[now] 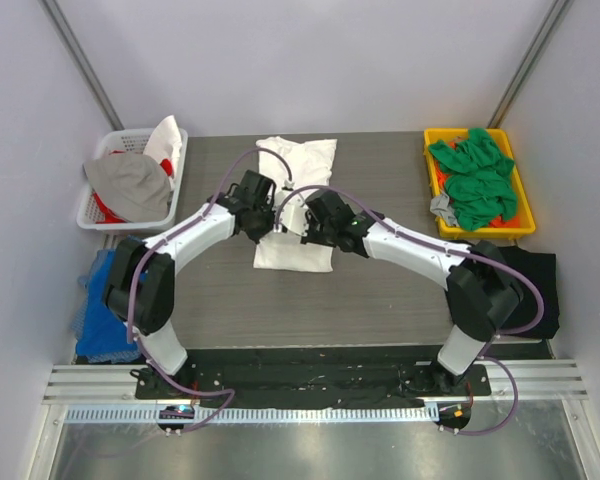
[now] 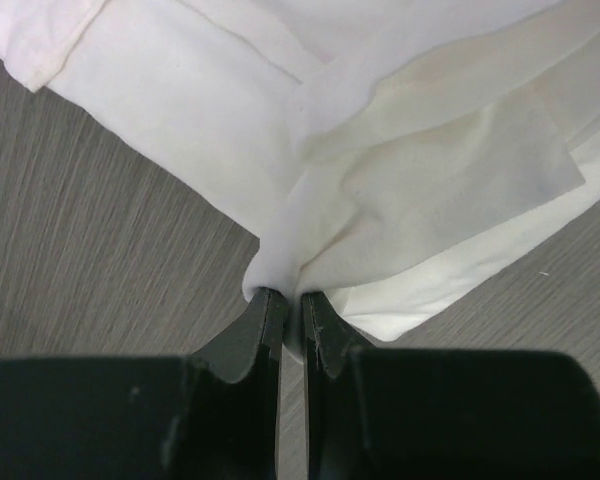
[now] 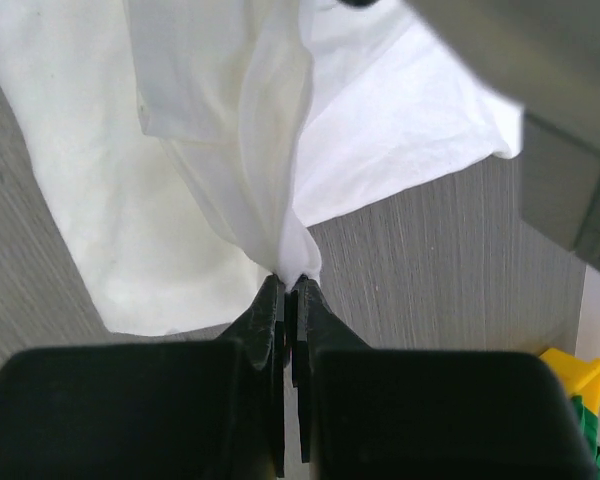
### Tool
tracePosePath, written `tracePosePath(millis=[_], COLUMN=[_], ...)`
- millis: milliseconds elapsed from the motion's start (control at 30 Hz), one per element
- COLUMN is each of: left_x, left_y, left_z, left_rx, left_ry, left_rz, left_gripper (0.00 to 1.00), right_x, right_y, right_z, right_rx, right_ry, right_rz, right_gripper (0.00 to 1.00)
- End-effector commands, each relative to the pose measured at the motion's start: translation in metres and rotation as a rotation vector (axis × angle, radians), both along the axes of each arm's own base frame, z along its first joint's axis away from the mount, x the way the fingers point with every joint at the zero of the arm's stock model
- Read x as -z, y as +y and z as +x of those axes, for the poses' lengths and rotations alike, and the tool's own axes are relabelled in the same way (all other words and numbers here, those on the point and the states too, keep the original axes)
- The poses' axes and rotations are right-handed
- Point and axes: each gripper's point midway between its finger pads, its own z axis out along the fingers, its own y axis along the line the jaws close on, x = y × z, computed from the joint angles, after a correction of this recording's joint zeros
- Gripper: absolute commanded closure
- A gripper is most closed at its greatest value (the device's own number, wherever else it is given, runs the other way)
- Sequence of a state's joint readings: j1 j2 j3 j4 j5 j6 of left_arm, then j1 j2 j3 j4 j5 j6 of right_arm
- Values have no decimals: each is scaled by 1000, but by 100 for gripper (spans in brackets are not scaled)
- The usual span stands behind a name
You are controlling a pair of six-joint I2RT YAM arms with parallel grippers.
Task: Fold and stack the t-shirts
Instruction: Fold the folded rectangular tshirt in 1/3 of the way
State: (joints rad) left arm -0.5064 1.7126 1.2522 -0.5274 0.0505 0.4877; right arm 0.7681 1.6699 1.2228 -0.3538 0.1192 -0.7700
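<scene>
A white t-shirt [image 1: 298, 170] lies partly folded on the dark table, mid-back. My left gripper [image 1: 263, 226] is shut on a bunched edge of the white t-shirt [image 2: 400, 180], pinched between its fingertips in the left wrist view. My right gripper [image 1: 297, 228] is shut on another fold of the same shirt [image 3: 230, 150], lifting it slightly. The two grippers are close together over the shirt's middle. Green t-shirts [image 1: 475, 178] lie heaped in a yellow tray [image 1: 520, 222] at back right. A black t-shirt [image 1: 536, 285] lies at the right edge under the right arm.
A white basket [image 1: 170, 205] at back left holds grey, white and red cloth [image 1: 130, 182]. A blue cloth [image 1: 92, 310] lies at the table's left edge. Grey walls enclose the table on three sides.
</scene>
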Motion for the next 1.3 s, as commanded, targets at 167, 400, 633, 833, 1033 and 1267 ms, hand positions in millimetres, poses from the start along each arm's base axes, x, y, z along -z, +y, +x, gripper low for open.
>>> tracePosePath(millis=[167, 400, 633, 833, 1033, 1267], left_x=[-14, -13, -22, -12, -3, 7], left_y=[2, -6, -14, -8, 4, 13], left_z=[45, 71, 84, 87, 86, 93], left_rx=[-25, -31, -33, -38, -44, -63], left_ry=[-65, -67, -88, -81, -72, -63], left_rz=[-28, -28, -53, -24, 7, 29], left_gripper=[100, 100, 100, 100, 100, 100], right_x=[-13, -5, -5, -2, 3, 10], right_y=[10, 11, 14, 15, 18, 19], right_z=[44, 65, 82, 98, 107, 116], right_rx=[3, 18, 20, 31, 34, 48], right_ry=[-65, -66, -80, -87, -87, -90], right_rz=[35, 30, 25, 19, 17, 9], right_gripper=[99, 99, 99, 99, 99, 99])
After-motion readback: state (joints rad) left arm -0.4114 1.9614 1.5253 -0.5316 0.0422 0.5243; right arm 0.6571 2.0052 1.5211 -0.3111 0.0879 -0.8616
